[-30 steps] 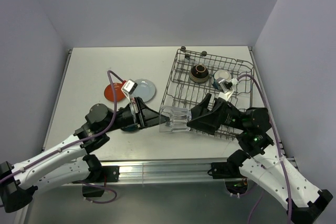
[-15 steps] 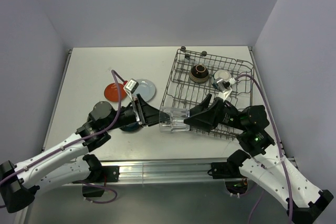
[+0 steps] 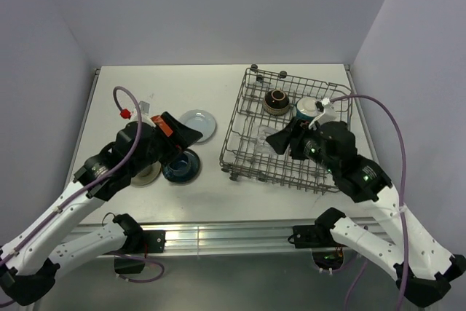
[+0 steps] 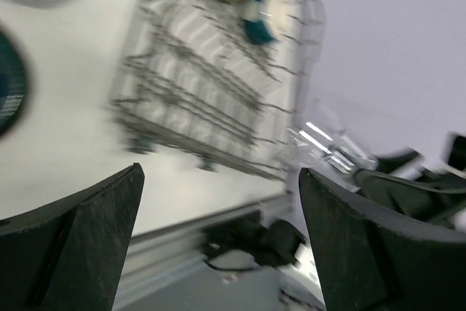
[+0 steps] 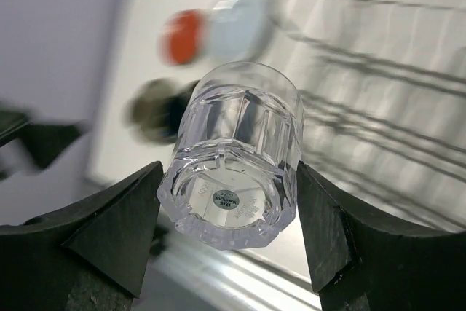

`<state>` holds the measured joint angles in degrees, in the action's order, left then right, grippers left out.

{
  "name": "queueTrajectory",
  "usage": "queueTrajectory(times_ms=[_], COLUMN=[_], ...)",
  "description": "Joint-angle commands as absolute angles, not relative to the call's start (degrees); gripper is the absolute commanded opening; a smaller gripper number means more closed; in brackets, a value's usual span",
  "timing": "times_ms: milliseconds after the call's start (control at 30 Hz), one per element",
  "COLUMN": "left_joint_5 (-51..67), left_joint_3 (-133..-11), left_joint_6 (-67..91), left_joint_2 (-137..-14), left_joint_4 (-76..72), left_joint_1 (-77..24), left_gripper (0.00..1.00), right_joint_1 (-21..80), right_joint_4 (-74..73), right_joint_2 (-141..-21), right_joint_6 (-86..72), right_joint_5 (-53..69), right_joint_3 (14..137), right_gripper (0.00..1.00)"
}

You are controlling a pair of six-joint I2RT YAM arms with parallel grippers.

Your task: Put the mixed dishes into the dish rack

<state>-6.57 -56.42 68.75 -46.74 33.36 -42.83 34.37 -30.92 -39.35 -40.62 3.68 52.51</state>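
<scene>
Right gripper (image 5: 229,169): closed on the clear faceted glass cup (image 5: 237,129), one black finger (image 5: 109,231) against each side of it. The cup's thick base faces the wrist camera and its mouth points away. In the overhead view the cup sits in the centre right of the frame, over the lower left part of the large grey wire dish rack (image 3: 277,174). Whether it touches the wires cannot be told. Left gripper (image 4: 220,172): jaws wide apart with nothing between them, in the left centre of the overhead view above the white table (image 3: 131,92). Its wrist picture is blurred. Inside the rack, toward the upper side of the frame, a brown round bowl (image 3: 277,100) stands just beside a cream and teal bowl (image 3: 309,111). On the table, left of the rack: a pale blue round plate (image 3: 198,123), below it a dark teal round dish (image 3: 180,167), and beside that a grey-beige plate (image 3: 145,174) partly under the left arm. A red-orange plate (image 5: 182,36) shows in the right wrist view, touching or overlapping the pale blue one.
</scene>
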Motion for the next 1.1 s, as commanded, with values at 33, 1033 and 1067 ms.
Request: queueTrajectory(times_ms=[33, 1033, 1067], left_joint_5=[-15.1, -0.4, -0.4], left_joint_3=[-57.7, -63.8, -63.9], left_joint_6=[66.1, 57.9, 57.9], left_joint_2=[-49.8, -73.3, -74.5], left_joint_4=[46.4, 38.5, 38.2], left_joint_1=[-41.0, -20.7, -20.4], left_gripper=[0.93, 0.89, 0.89], right_joint_1=[34.0, 10.6, 10.7], right_joint_4=[-50.7, -43.8, -43.6], right_joint_2=[-45.9, -71.7, -71.8], right_joint_6=[-35.8, -27.4, -27.3], right_joint_5=[-23.7, -17.6, -17.4], right_joint_3=[58.4, 53.3, 53.2], right_gripper=[0.00, 0.10, 0.11])
